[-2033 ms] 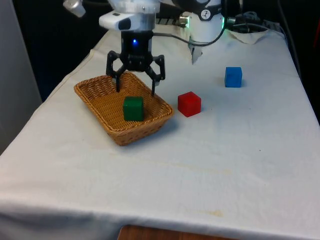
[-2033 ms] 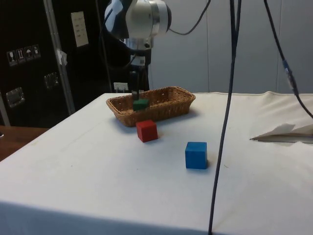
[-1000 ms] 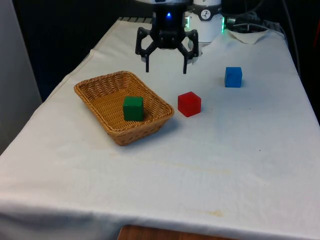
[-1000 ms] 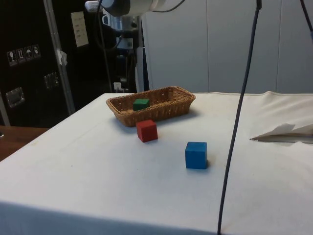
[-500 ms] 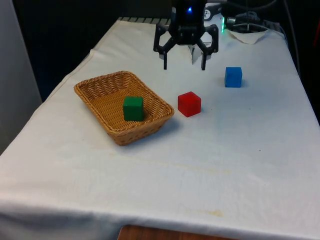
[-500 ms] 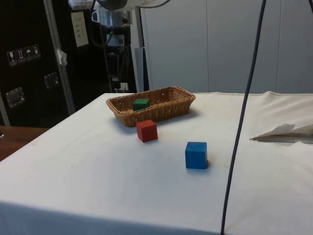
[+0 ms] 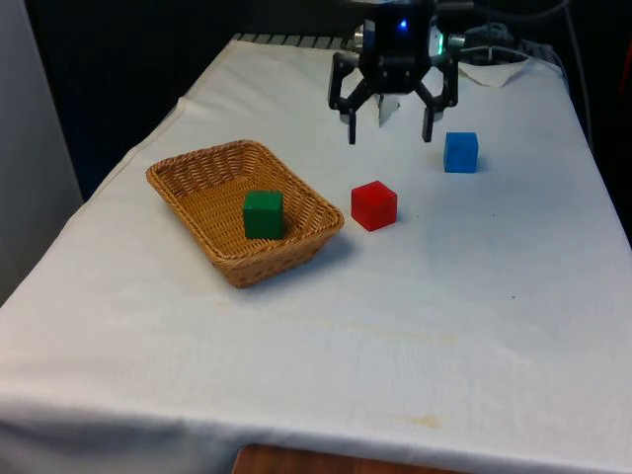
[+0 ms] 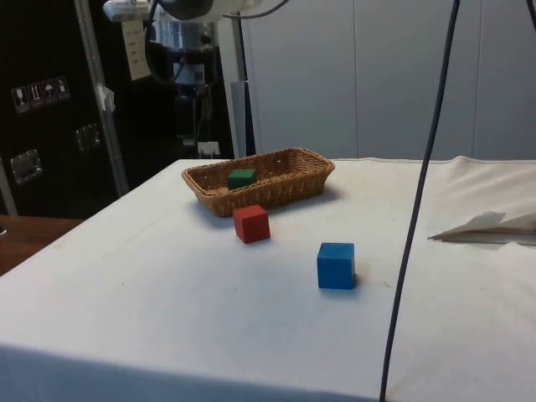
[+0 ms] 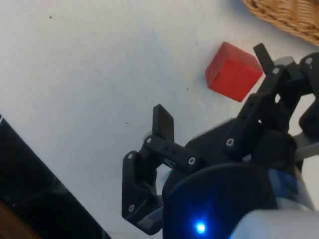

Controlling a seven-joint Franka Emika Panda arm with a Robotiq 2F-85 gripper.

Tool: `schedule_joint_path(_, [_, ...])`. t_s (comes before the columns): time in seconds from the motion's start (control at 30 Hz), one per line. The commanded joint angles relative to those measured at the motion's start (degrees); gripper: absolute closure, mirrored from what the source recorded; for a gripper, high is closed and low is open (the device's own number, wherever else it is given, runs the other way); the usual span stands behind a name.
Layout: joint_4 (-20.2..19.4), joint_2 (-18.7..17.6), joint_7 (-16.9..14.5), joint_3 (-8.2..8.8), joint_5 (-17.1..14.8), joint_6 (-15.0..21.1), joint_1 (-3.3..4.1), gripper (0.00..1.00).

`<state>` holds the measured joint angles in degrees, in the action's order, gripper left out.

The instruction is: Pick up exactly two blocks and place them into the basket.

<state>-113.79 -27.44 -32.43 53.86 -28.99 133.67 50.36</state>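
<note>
A green block [image 7: 263, 214] [image 8: 241, 177] lies inside the wicker basket [image 7: 170, 190] [image 8: 280, 191]. Beside the basket, on the cloth, stands a red block [image 7: 373, 205] [image 8: 251, 224] [image 9: 234, 71]. Farther to the front view's right is a blue block [image 7: 460, 152] [image 8: 336, 265]. My gripper [image 7: 390, 138] [image 8: 193, 113] [image 9: 212, 85] hangs open and empty above the table, nearer the front camera than the red block and left of the blue one. In the wrist view the red block lies below, between the spread fingers, with a basket [image 9: 284, 15] edge beyond it.
Crumpled white material [image 7: 494, 67] [image 8: 490, 226] lies at the far right corner of the table. A dark cable [image 8: 414, 209] hangs across the side view. The table's left edge [image 7: 118, 168] runs close to the basket.
The gripper has left the green block in the basket, risen, and travelled towards the front view's right, from over the basket to a spot nearer the front camera than the red block. The blocks have not moved.
</note>
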Motion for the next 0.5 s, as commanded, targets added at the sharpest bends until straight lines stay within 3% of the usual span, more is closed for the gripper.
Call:
schedule_joint_path(0.0, [-0.57,0.80,-0.52,-0.11,-0.11,0.23,0.17,0.00])
schedule_joint_path(0.3, [-0.52,0.57,-0.57,-0.34,-0.06,0.29,-0.11,0.00])
schedule_joint_path(0.43, [-2.75,1.20,-1.20,-0.52,-0.17,2.12,0.29,0.00])
schedule_joint_path(0.47, [-1.55,0.40,-0.80,-0.69,0.00,0.74,-0.29,0.00])
